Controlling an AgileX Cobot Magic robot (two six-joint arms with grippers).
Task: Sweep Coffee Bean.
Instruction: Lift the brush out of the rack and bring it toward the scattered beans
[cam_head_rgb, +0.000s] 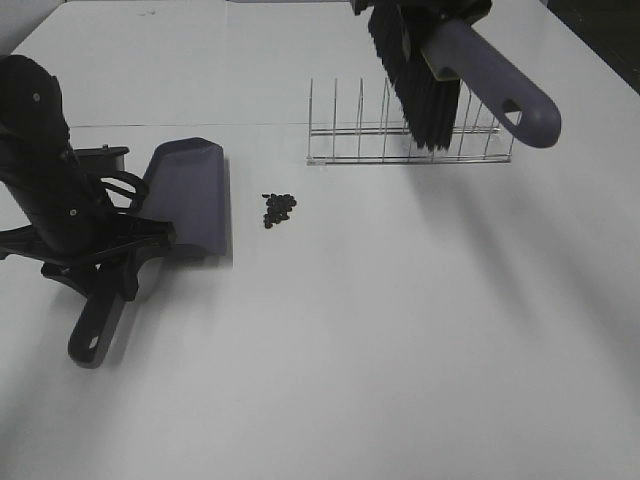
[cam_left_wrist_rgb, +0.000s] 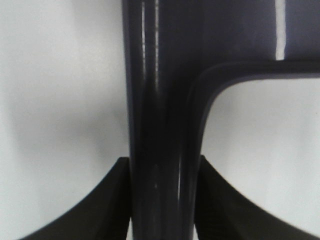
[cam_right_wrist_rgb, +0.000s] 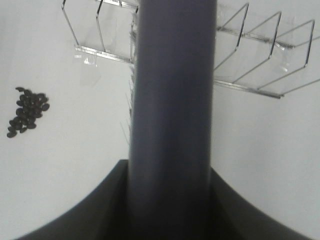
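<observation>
The left gripper (cam_left_wrist_rgb: 162, 200) has its jaws closed on the handle of the one purple-grey dustpan (cam_head_rgb: 190, 190), one finger pressed to each side. The right gripper (cam_right_wrist_rgb: 170, 200) has its jaws closed likewise on the handle of the one brush (cam_head_rgb: 440, 70); the brush is carried above the table (cam_head_rgb: 400, 350), black bristles pointing down over the one wire rack (cam_head_rgb: 410, 145); each handle end has one hanging hole. The coffee bean (cam_head_rgb: 279, 209) forms one compact cluster on the table, just beside the dustpan's wide front edge but apart from it, between dustpan and rack; about twenty beans, too small for an exact count.
</observation>
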